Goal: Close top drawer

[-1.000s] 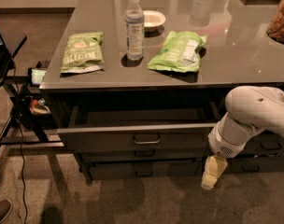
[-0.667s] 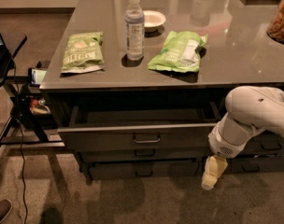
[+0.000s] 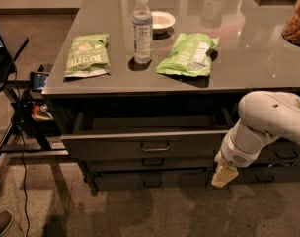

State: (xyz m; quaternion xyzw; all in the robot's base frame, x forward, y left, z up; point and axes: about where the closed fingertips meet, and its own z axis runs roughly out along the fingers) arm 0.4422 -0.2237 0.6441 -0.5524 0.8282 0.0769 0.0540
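The top drawer [image 3: 115, 144] is a wide dark-grey drawer under the grey counter. It stands pulled out toward me, its inside dark and empty as far as I can see. A small metal bar handle [image 3: 155, 146] sits at the middle of its front panel. Two shallower dark drawers [image 3: 152, 162] below it are pushed in. My gripper [image 3: 224, 176] hangs on the white arm [image 3: 266, 122] at the right, low down, just beyond the drawer front's right end and apart from the handle.
On the counter [image 3: 248, 63] lie two green snack bags [image 3: 88, 54] [image 3: 189, 54], a water bottle [image 3: 142, 27] and a small white bowl [image 3: 162, 19]. A black stand with cables [image 3: 21, 117] is at the left. A narrower drawer unit [image 3: 285, 154] is behind my arm.
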